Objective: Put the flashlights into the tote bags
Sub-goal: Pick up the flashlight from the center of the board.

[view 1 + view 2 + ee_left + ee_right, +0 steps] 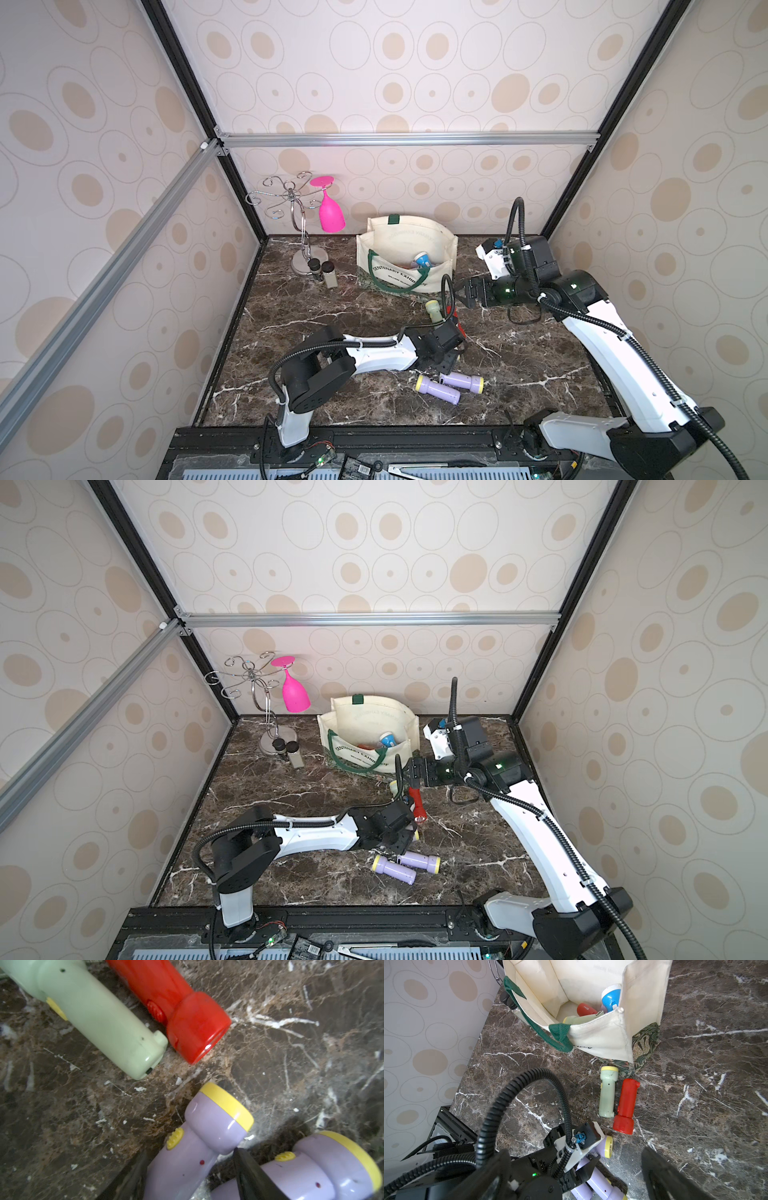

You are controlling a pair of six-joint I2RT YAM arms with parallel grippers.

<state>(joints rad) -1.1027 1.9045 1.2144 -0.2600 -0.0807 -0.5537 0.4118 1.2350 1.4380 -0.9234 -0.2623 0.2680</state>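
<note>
1. The room was a booth walled in cream paper (415, 62) printed with beige ovals and thin rings. Black posts framed it, and a silver aluminium rail (407, 138) ran across the upper part of both top views.
2. The counter (316, 307), dark brown marble with white veins, filled the lower middle of both top views.
3. A cream canvas tote bag with dark green handles (405, 237) stood open at the back centre of the counter. A blue flashlight (423, 260) lay inside it. The right wrist view also showed a red one (586, 1009) and a pale green one (579, 1019) in the bag.
4. Just below the bag in the frame, a pale green plastic flashlight (607, 1093) and a red plastic flashlight (626, 1105) lay side by side. Their heads pointed opposite ways.
5. Two lilac flashlights with yellow rings (438, 390) (461, 381) lay touching at lower centre.
6. The left gripper (190, 1155) sat low over the counter. Its fingers were spread on either side of the body of a further lilac flashlight (199, 1126), and a gap showed beside one finger.
7. The right gripper (467, 293) hovered just right of the bag, fingers wide apart, nothing between them.
8. At the counter's upper left stood a chrome wire rack (297, 216) with a pink goblet (331, 210) hanging upside down. Two small dark-capped jars (322, 272) stood at its base.
</note>
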